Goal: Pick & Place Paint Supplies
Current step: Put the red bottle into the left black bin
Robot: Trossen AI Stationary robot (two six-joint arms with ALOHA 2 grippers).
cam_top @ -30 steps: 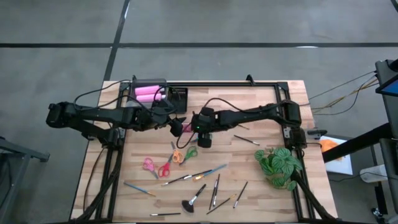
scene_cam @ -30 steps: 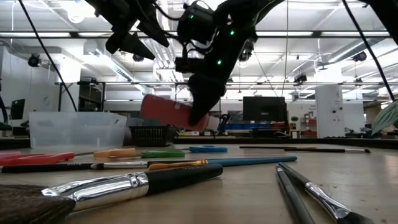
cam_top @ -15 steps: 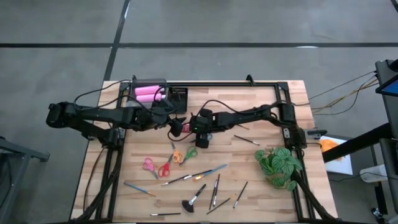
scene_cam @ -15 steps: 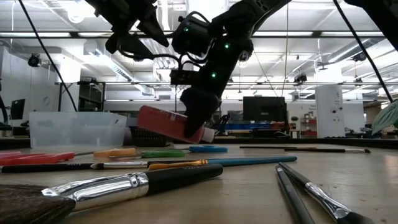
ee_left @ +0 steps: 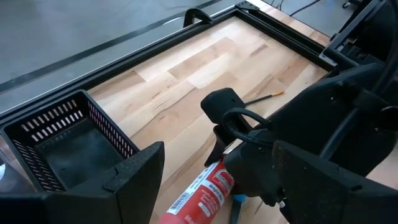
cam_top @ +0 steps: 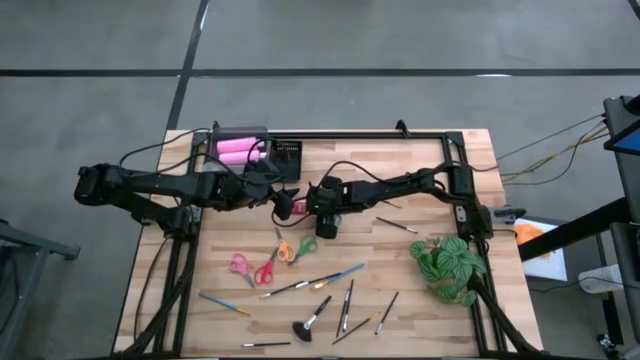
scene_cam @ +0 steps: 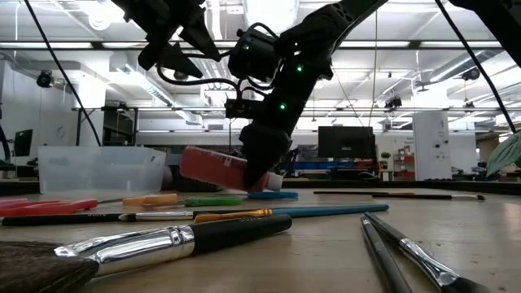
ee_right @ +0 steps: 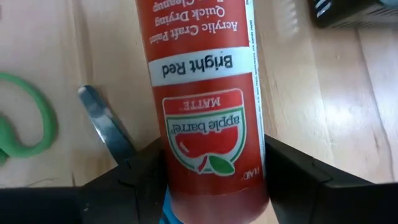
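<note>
Right wrist view reads the label: red tube (ee_right: 205, 112) between the right gripper (ee_right: 205, 180) fingers, loosely held, mid-table.
Overhead shows two pink bottles (cam_top: 238, 150) far left; left gripper (cam_top: 268, 185) wide open, empty.

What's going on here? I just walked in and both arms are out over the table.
The right gripper has a red paint bottle with a white label between its fingers, low over the wooden table. The left gripper hangs open close by, holding nothing. Two pink paint bottles already lie in the clear tub; brushes and scissors lie loose on the table.
</note>
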